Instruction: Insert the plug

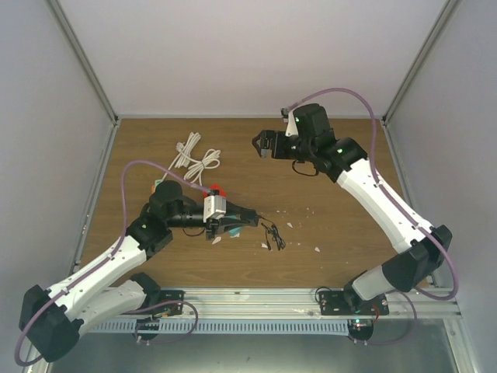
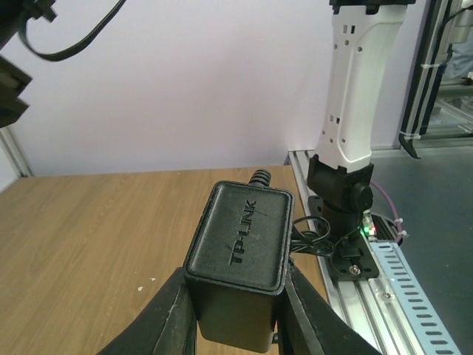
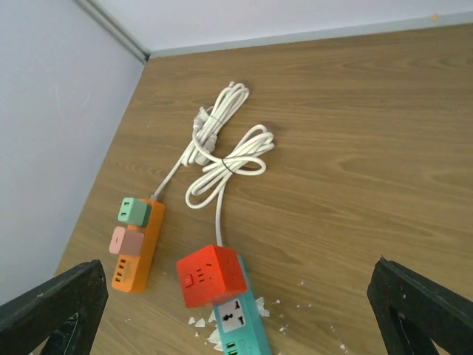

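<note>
Black plug (image 2: 240,255) embossed "TP-LINK", pinched between the left fingers (image 2: 164,322), right fingers (image 3: 52,305) spread wide above bare table

Left gripper (image 2: 238,319) clamped; right gripper (image 1: 262,145) spread wide.

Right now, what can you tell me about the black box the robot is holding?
The black box is a plug-in power adapter of matte plastic, with TP-LINK pressed into its top face. A ribbed collar at its far end leads to a thin black cord. The left gripper pinches its sides, holding it above the wooden table.
</note>
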You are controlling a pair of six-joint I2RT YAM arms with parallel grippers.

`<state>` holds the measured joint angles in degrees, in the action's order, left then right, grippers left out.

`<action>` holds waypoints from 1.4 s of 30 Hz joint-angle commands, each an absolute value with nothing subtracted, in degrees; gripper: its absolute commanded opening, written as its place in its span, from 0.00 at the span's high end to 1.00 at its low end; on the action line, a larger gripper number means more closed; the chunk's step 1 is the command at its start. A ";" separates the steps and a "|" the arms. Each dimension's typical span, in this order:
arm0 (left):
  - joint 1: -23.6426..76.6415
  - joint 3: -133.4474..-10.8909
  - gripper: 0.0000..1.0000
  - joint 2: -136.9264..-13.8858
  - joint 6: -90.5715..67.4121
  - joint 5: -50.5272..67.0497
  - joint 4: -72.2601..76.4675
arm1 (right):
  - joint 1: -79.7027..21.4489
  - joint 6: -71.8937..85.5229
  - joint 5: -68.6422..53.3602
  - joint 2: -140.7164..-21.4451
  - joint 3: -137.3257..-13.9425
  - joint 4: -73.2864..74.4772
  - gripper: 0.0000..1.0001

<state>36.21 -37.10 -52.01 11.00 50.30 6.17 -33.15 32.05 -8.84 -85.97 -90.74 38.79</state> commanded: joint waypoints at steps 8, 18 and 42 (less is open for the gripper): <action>36.19 -39.42 1.00 -55.65 10.96 49.05 9.03 | -38.51 25.15 -0.46 -90.44 -110.70 51.06 0.00; 36.39 -40.02 1.00 -54.71 9.75 46.40 8.14 | -38.60 20.93 -18.64 -89.18 -124.94 45.18 0.01; 40.32 -44.54 1.00 -67.14 12.19 37.86 3.35 | -41.00 11.97 -12.07 -69.44 -79.58 47.06 0.07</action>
